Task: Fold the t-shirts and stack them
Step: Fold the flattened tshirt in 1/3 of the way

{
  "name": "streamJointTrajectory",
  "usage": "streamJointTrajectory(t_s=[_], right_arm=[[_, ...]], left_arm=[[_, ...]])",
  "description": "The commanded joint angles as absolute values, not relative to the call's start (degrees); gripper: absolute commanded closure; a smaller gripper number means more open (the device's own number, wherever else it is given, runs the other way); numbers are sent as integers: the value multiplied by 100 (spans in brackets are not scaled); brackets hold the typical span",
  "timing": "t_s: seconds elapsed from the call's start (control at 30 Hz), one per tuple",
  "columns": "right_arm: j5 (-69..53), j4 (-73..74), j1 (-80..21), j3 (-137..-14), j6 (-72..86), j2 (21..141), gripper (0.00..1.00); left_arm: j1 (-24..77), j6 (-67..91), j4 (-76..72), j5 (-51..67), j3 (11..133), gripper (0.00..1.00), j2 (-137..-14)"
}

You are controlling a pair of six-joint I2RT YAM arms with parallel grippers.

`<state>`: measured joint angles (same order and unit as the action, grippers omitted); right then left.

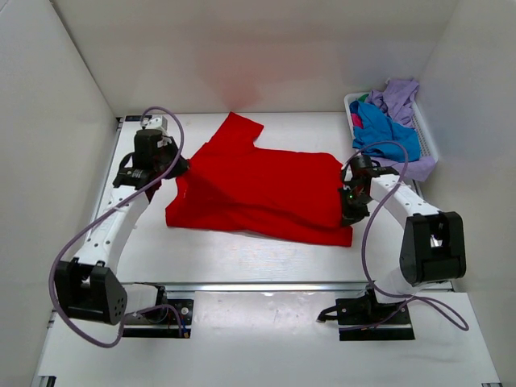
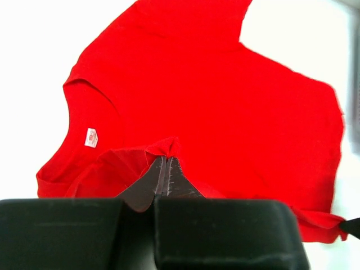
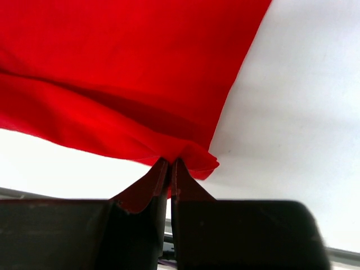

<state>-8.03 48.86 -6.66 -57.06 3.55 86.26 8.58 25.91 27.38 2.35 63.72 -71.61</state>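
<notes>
We see a bright red soft cloth t-shirt [image 1: 258, 189] spread mid-counter [image 1: 242, 258], its long axis running 9 to 3 o'clock. Our left hand [image 2: 167, 164] is clamped tight on its 9 o'clock edge. Our right hand [image 3: 170, 166] is clamped on its 3 o'clock corner.

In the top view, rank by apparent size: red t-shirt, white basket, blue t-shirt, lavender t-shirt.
1. red t-shirt, largest.
2. white basket.
3. blue t-shirt and lavender t-shirt: bunched in the basket, partly hidden, not rankable.

A robotics lab is suggested: a white desk [image 1: 201, 258] is boxed in by plain white panels [image 1: 266, 48], and 2 cabled robot arms [image 1: 113, 230] [image 1: 399, 201] are bolted on.
</notes>
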Motion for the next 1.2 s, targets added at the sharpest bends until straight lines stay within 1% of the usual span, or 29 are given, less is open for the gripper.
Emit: streamJointTrajectory(t_s=[0.0, 0.23, 0.27, 0.33, 0.37, 0.4, 0.43, 0.47, 0.5, 0.53, 0.57, 0.6, 0.63, 0.73, 0.83, 0.9, 0.97, 1.07, 1.17], right_arm=[[-799, 4632, -633, -5959, 229, 8789, 100], [-747, 4369, -677, -6248, 211, 9070, 100], [-686, 4325, -668, -6223, 202, 9096, 98], [-467, 4219, -721, -6406, 229, 9123, 86], [-353, 4201, -756, -6442, 237, 9106, 72], [-238, 4114, -756, -6495, 255, 9045, 58], [-203, 4096, -747, -6521, 290, 8992, 54], [-185, 4104, -730, -6548, 334, 8956, 47], [-211, 4165, -686, -6609, 404, 8895, 42], [-176, 4244, -668, -6627, 422, 8816, 41], [-106, 4350, -685, -6592, 509, 8711, 39], [-36, 4403, -686, -6574, 545, 8701, 40], [-79, 4473, -712, -6487, 615, 8562, 40], [-18, 4736, -729, -6180, 860, 8193, 41], [148, 5061, -905, -5907, 1141, 7867, 42], [88, 5133, -906, -5687, 1309, 7682, 43], [-165, 5054, -879, -5424, 1458, 7332, 44], [-211, 5150, -940, -5300, 1520, 7146, 44], [-220, 5177, -1010, -5256, 1608, 7076, 44]], left_arm=[[887, 2409, 2514, 246, 6460, 100, -7487], [879, 2224, 2321, 44, 7030, 100, -8322], [879, 2206, 2259, 9, 7153, 100, -8515], [896, 2162, 2224, -156, 7451, 99, -8700], [888, 2119, 2198, -289, 7531, 91, -8771], [835, 2109, 2189, -360, 7689, 73, -8850], [783, 2101, 2223, -386, 7830, 61, -8894], [704, 2048, 2406, -404, 7988, 56, -8921], [642, 2057, 2513, -413, 8007, 50, -8964], [624, 2022, 2705, -465, 8042, 45, -8913], [598, 1969, 2925, -518, 7998, 44, -8825], [572, 1864, 3066, -553, 7920, 43, -8729], [536, 1889, 3128, -571, 7693, 40, -8554], [589, 1837, 3611, -668, 7104, 39, -8000], [720, 1855, 4086, -747, 6410, 52, -7464], [791, 2021, 4262, -782, 5716, 53, -7103], [835, 2187, 4280, -895, 5241, 56, -6901], [826, 2294, 4228, -994, 4774, 59, -6759], [817, 2407, 4026, -1238, 4588, 59, -6916]])
